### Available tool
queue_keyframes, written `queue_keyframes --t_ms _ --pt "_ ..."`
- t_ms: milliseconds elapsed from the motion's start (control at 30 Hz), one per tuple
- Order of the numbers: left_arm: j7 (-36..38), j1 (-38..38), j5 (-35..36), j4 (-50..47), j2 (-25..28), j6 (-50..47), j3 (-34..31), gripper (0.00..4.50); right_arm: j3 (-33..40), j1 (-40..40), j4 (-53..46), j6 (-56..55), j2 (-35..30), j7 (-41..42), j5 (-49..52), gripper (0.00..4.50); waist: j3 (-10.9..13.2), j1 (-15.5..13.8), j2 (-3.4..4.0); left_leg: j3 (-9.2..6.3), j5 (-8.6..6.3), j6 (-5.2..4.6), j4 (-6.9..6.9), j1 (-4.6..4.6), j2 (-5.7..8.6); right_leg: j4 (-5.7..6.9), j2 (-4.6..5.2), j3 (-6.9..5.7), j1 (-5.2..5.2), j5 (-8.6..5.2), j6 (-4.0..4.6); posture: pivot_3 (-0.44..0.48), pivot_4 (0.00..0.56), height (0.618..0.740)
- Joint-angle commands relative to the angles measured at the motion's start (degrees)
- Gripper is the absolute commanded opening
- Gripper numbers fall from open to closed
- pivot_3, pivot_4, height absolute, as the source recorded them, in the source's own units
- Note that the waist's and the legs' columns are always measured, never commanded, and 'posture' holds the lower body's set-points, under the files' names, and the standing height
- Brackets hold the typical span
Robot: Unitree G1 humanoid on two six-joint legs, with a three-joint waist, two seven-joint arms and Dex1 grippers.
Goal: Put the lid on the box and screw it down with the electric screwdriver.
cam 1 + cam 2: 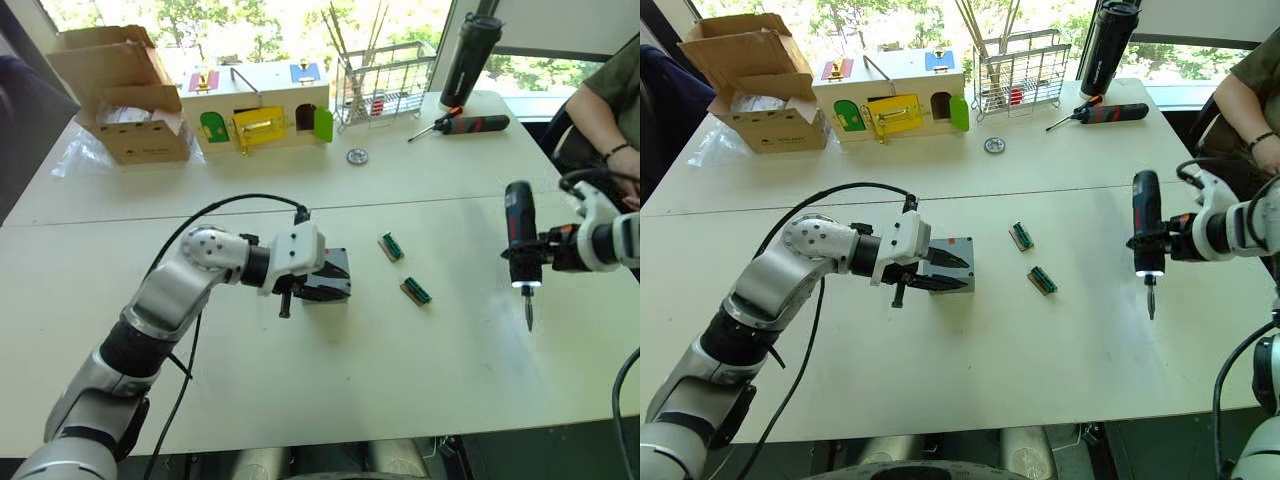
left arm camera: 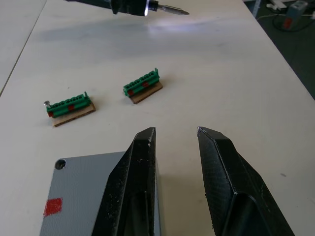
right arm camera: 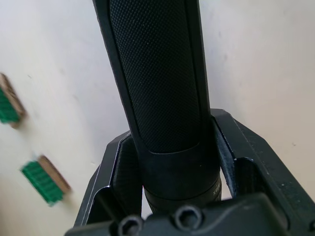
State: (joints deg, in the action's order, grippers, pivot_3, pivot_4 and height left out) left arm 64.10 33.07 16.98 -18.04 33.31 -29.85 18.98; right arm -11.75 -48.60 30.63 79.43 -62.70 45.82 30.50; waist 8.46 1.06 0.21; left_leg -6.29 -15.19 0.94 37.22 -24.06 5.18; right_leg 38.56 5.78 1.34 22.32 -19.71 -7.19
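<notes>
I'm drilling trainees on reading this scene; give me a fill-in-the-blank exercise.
1. The right gripper holds the electric screwdriver with its bit pointing ____.
2. The left gripper is open at the grey ____.
3. ____ green terminal blocks lie between box and screwdriver.

Missing: toward the near table edge; box; Two

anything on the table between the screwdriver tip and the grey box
Yes. Two small green connector blocks lie on the table between them, one nearer the box, the other nearer the electric screwdriver, which the right gripper holds level above the table. Being low, a raised tool could probably pass over them. The left gripper sits open over the box.
</notes>
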Motion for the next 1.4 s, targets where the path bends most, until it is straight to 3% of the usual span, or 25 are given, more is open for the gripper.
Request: queue_keyframes --t_ms 33,233,533,600,767,1100,1400 --pt "-1.4 -1.2 0.6 -3.1 0.7 -0.6 -1.4 1.34 -3.1 -4.3 4.5 -4.9 -1.1 6.3 -4.9 1.76 0.0 -0.1 0.05 0.01 0.0 0.0 0.0 0.0 0.0 0.0 0.0 0.01 0.01 0.0 0.0 0.0 0.15 0.74" --pt "-3.1 -2.7 0.9 -4.5 0.7 -1.6 -1.5 1.34 -8.9 -9.0 15.0 -11.0 2.0 11.5 -14.0 1.76 0.1 -0.3 0.03 -0.02 0.0 0.01 0.03 0.0 0.01 0.0 -0.01 -0.01 0.0 0.0 0.0 0.0 0.15 0.74" --pt "-3.6 -3.1 -0.1 -2.9 1.3 -0.8 -1.4 1.34 -13.2 -11.4 22.6 -17.1 5.3 19.5 -23.6 1.76 0.1 -0.3 -0.01 -0.06 0.01 0.02 0.14 0.0 0.01 0.0 -0.02 -0.04 -0.07 0.0 0.0 0.0 0.15 0.74" --pt "-3.6 -2.9 -0.1 -2.6 1.4 -0.8 -1.5 1.34 -12.8 -11.7 23.7 -18.0 5.9 20.1 -25.1 2.77 0.1 -0.3 -0.03 -0.07 0.01 0.02 0.16 0.01 0.01 0.0 -0.02 -0.04 -0.09 0.01 0.0 0.0 0.15 0.74" --pt "-3.9 -2.8 -0.8 -0.3 2.2 -0.1 -2.3 1.34 -11.1 -12.1 25.4 -19.0 7.2 19.7 -27.2 4.47 0.0 -0.3 -0.16 -0.1 0.01 0.02 0.24 0.02 0.02 0.01 -0.01 -0.06 -0.15 0.01 -0.01 0.0 0.15 0.74" --pt "-3.6 -0.9 0.4 6.3 3.9 0.4 -7.2 1.34 -7.0 -11.9 24.0 -22.2 7.1 19.7 -29.6 4.47 0.0 -0.3 -0.18 -0.11 0.01 0.03 0.25 0.01 0.06 0.08 0.02 -0.06 -0.08 0.02 -0.02 0.0 0.15 0.74" --pt "-4.0 -1.2 0.7 8.8 4.7 -0.3 -9.7 1.34 -2.9 -13.9 22.8 -26.8 6.0 14.9 -31.9 4.47 0.0 -0.2 -0.15 -0.08 0.02 0.05 0.16 0.0 0.07 0.19 0.04 -0.05 0.06 0.02 -0.02 0.0 0.15 0.74"
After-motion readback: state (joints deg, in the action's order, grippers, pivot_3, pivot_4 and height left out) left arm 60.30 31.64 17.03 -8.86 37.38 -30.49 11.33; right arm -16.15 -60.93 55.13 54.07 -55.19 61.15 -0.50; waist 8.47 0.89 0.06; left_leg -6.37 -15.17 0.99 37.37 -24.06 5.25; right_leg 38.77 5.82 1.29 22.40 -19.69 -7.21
